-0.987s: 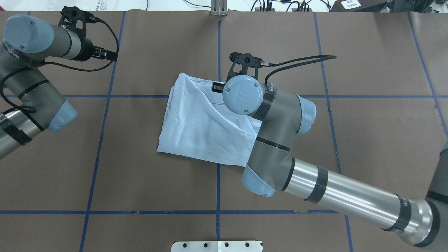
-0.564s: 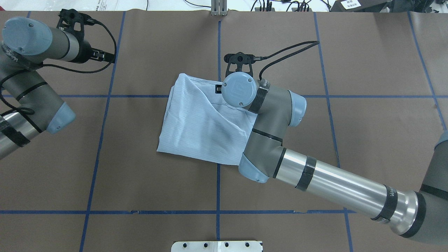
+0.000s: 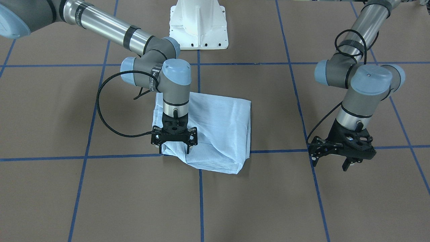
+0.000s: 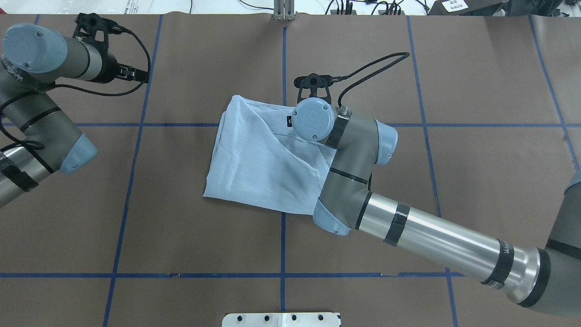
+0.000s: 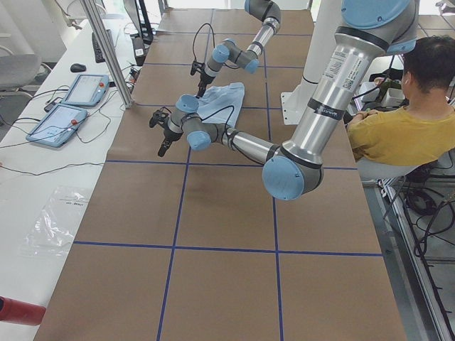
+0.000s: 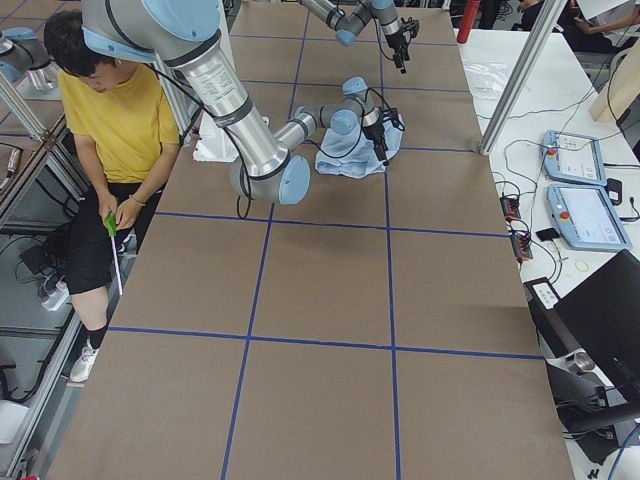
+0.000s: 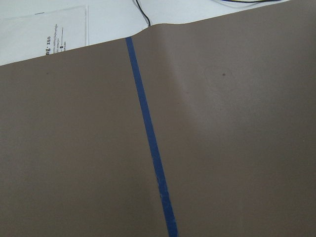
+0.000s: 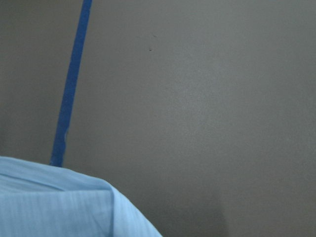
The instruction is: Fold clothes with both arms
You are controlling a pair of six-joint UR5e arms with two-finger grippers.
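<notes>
Loosely folded, the shirt [image 3: 218, 127] is laid near the middle of the table [image 3: 268, 201], across a blue tape line [image 3: 100, 155]. The right gripper [image 3: 174, 148] is held spread over its corner, fingertips [image 3: 187, 149] at the fabric, nothing pinched. The left gripper [image 3: 336, 161] is likewise spread and empty, held well apart from the shirt.

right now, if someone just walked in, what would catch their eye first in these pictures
The light blue shirt, folded into a rumpled rectangle, lies in the middle of the brown table, which is marked with blue tape lines. The right gripper points down at a slant over the shirt's edge farthest from the robot. The left gripper hangs over bare table well off to the side.
</notes>
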